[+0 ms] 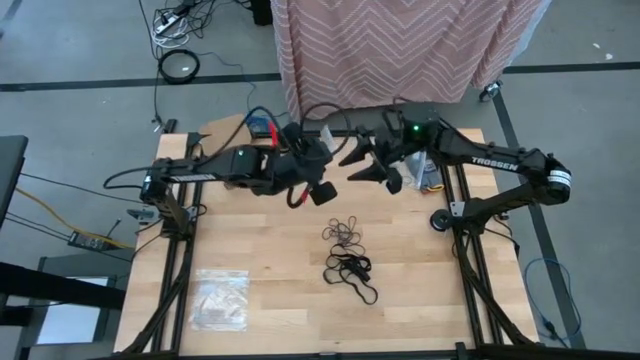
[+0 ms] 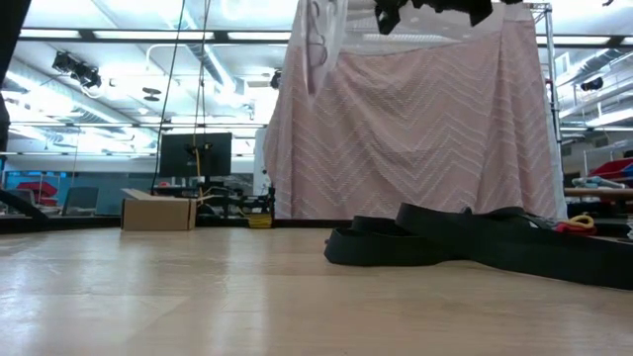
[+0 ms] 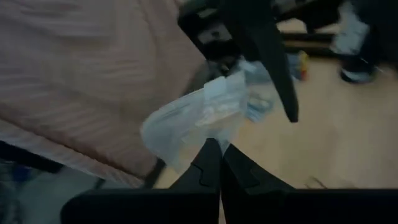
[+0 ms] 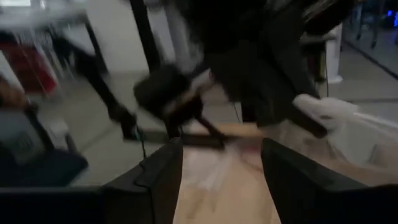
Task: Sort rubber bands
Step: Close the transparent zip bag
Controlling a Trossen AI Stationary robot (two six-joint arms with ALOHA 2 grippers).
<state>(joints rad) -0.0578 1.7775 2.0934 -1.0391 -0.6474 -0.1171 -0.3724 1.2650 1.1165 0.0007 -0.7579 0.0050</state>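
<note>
Both arms meet over the far middle of the desk, a clear bag pinched in the left hand.

Nearest, at the desk's (image 1: 400,300) near left, a clear plastic bag (image 1: 219,298) lies flat; whether anything is in it cannot be told from above. Past it, mid-desk, the rubber bands (image 1: 347,253) lie loose in a heap, dark ones nearer, lighter ones behind. Farther on, the left hand (image 3: 214,163), fingers pressed together, grips a second crinkly bag (image 3: 199,121) with small pieces inside, seen best in its wrist view. The right hand (image 4: 221,171) stands wide just beside it, holding nothing. The level view shows part of a gripper at its top edge.
</note>
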